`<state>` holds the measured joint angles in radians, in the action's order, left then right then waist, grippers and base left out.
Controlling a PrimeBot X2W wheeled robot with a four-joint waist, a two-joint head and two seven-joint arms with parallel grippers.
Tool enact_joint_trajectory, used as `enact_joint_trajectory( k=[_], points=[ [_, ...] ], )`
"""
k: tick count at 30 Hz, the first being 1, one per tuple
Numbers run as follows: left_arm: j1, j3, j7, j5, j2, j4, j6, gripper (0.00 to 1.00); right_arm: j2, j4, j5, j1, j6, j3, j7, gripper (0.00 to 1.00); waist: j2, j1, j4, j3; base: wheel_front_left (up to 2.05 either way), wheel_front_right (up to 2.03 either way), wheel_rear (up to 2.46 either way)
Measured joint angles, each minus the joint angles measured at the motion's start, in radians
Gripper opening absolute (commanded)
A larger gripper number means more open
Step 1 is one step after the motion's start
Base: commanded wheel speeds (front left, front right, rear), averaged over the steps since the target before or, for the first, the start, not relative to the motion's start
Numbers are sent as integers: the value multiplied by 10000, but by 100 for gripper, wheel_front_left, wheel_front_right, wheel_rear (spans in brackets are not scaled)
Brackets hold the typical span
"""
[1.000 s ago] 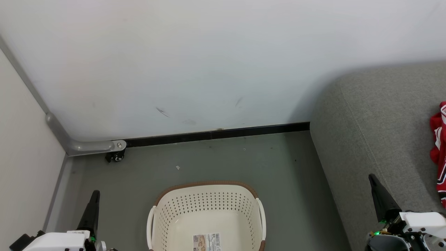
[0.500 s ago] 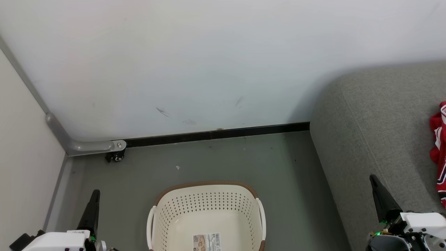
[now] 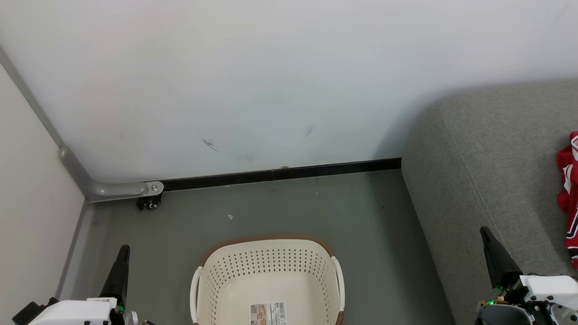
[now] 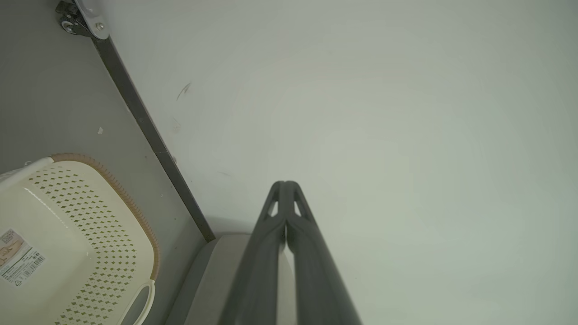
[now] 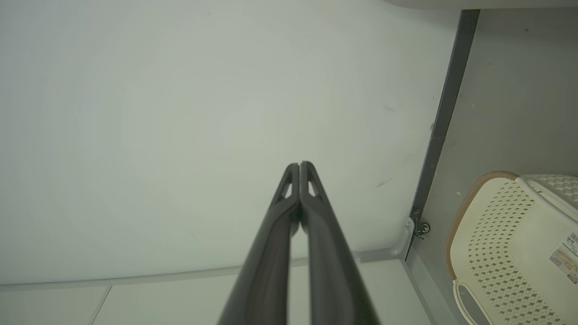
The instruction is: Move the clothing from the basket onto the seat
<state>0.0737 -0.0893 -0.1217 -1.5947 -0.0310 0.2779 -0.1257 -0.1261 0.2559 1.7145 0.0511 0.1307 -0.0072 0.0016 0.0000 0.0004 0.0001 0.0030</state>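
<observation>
The cream basket [image 3: 268,275] stands on the grey floor at the bottom centre, with nothing inside but a paper label [image 3: 268,313] on its bottom; it also appears as the basket [image 4: 67,243] and the basket [image 5: 515,243] in the wrist views. Red clothing [image 3: 569,189] with white trim lies on the grey seat [image 3: 487,180] at the right edge. My left gripper [image 3: 124,249] is shut and holds nothing, left of the basket. My right gripper [image 3: 484,230] is shut and holds nothing, over the seat's front edge. Both wrist views show fingers pressed together, the left gripper [image 4: 285,183] and the right gripper [image 5: 299,163].
A white wall [image 3: 271,81] with a black skirting strip [image 3: 280,174] closes the back. A grey metal foot with a castor [image 3: 151,201] sits in the left corner beside a pale panel [image 3: 27,216]. Bare floor [image 3: 280,207] lies between basket and wall.
</observation>
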Motion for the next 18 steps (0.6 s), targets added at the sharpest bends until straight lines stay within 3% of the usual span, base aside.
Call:
enact_joint_trajectory(
  k=[18],
  points=[
    [0, 10, 2, 0, 0, -10, 0, 0, 15, 21, -4, 1, 0, -36, 71, 0, 0, -1, -1, 1, 0, 0, 0]
  ],
)
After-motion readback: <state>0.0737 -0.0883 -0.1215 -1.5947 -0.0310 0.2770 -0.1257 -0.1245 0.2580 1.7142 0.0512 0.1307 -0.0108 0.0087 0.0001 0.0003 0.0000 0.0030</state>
